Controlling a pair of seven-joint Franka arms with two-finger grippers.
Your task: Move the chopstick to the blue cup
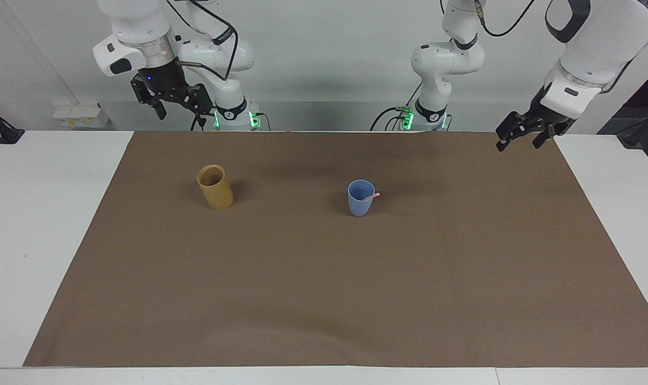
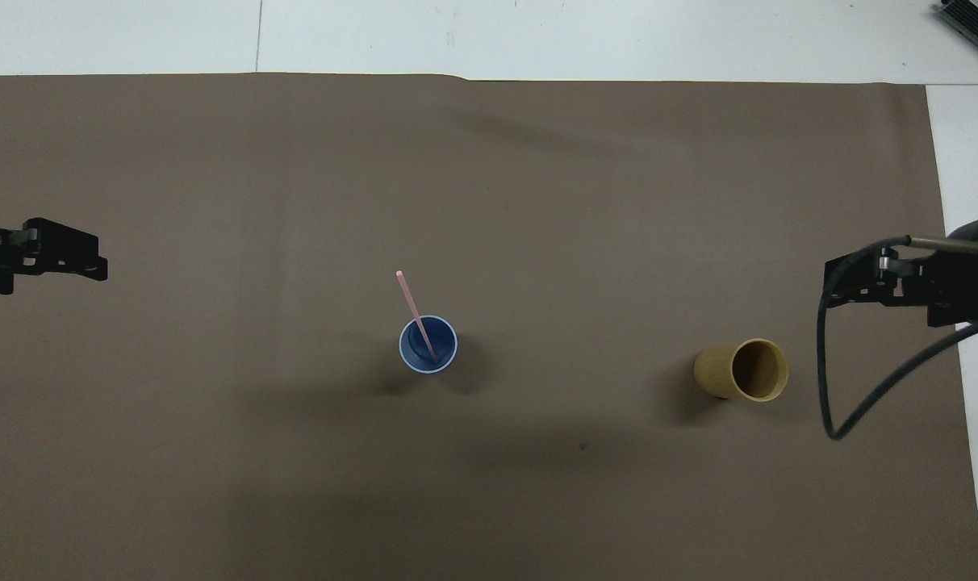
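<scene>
The blue cup (image 1: 360,200) (image 2: 428,345) stands upright near the middle of the brown mat. One pale pink chopstick (image 1: 372,197) (image 2: 413,302) leans in it, its top sticking out over the rim toward the left arm's end. My right gripper (image 1: 180,117) (image 2: 848,281) is open and empty, raised over the mat's edge at the right arm's end, apart from the tan cup. My left gripper (image 1: 518,141) (image 2: 94,265) is open and empty, and waits over the mat's edge at the left arm's end.
A tan bamboo-coloured cup (image 1: 215,187) (image 2: 743,369) stands upright and looks empty, beside the blue cup toward the right arm's end. The brown mat (image 1: 324,299) covers most of the white table. A black cable (image 2: 828,379) hangs from the right wrist.
</scene>
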